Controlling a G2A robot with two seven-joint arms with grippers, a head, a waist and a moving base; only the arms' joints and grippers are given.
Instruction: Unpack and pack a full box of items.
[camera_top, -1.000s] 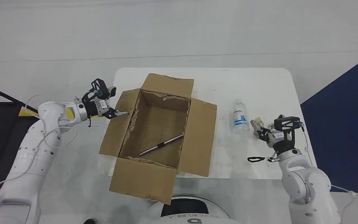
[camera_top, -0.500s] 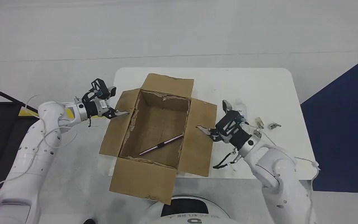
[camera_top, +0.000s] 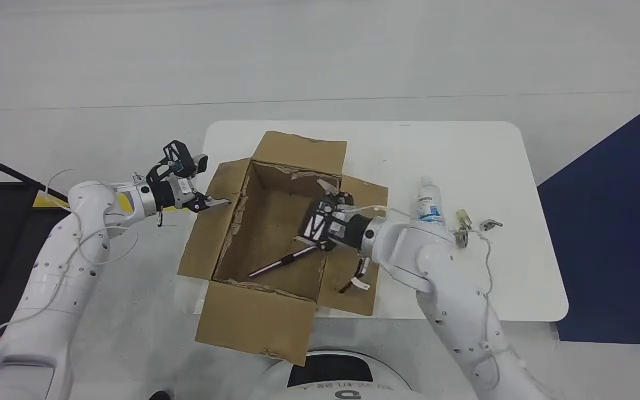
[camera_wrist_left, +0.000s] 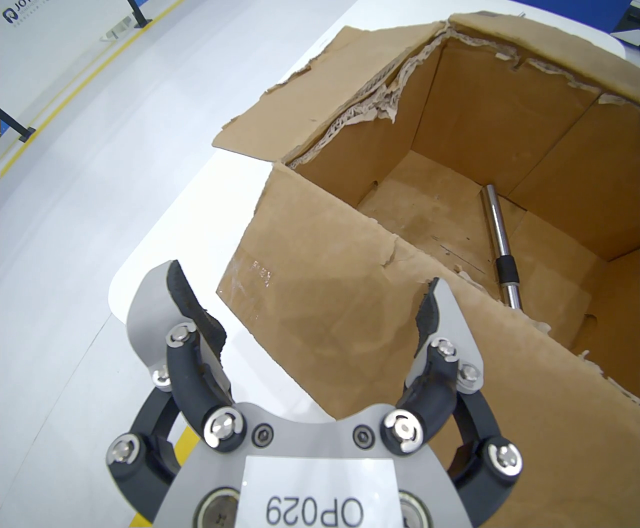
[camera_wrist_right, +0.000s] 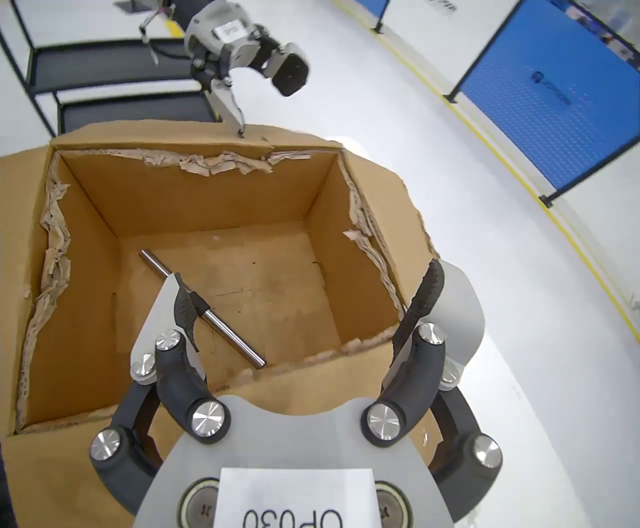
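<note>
One rod (camera_top: 288, 257) lies in the box (camera_top: 360, 245), aslant on its floor from the near left corner toward the right wall. The box stands open toward the table's (camera_top: 480, 160) left edge, and its near flap hangs past the near edge. The right gripper (camera_top: 318, 222) hangs just above the rod's far end, inside the right wall, with its jaws wide apart and nothing in them.

To my eye the step is fetching the rod out. The gripper should drop straight down with its fingers astride the rod, crosswise to it. It should keep off the torn right wall and close nearer the rod's middle, so the smooth metal neither rolls nor tips.

Farther back, the left gripper (camera_top: 205, 202) sits at the left flap, also wide open and empty. I cannot tell if it touches the flap. The bottle (camera_top: 429, 208) lies beyond the right flap.

A second ago the right arm was out by the table's right edge, past the bottle. Half a second ago it was over the right flap. The left arm, rod and bottle have not shifted.
</note>
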